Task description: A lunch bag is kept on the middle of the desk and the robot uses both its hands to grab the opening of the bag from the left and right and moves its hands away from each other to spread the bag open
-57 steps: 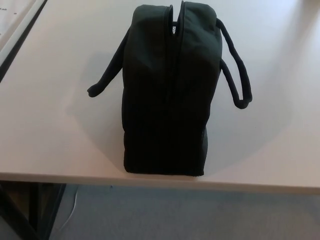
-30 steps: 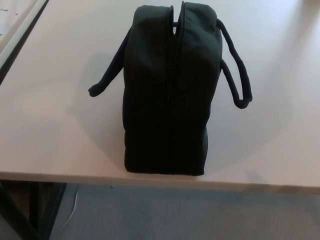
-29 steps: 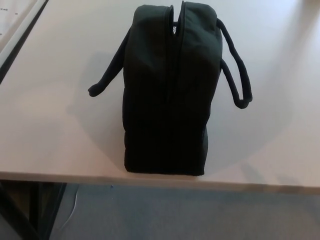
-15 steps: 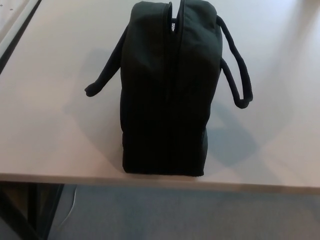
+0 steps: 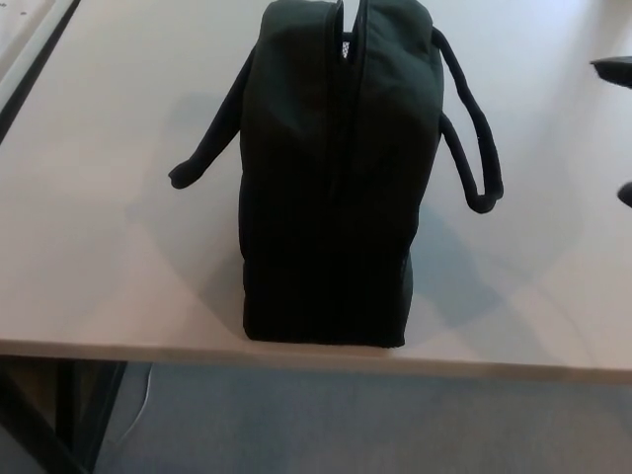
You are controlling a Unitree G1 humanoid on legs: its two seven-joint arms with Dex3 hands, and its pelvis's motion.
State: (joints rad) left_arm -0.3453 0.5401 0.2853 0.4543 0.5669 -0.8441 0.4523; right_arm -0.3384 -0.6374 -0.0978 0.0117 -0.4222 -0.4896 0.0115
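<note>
Black lunch bag (image 5: 331, 188) upright mid-desk (image 5: 99, 247) near your front edge, top cropped, zip mostly closed, right hand (image 5: 617, 71) barely showing at frame edge, its fingers' spread unreadable, left hand out of frame.

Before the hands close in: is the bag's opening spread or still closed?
Mostly closed: the lunch bag stands upright, its opening only a narrow gap at the far end.

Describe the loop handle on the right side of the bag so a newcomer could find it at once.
Start at the pale desk and find the black lunch bag standing in its middle, the only large object there. On the bag's right side hangs the right handle, a rounded black cord. Unlike the left handle, which slants out to a low tip, this one shows as a full loop.
</note>
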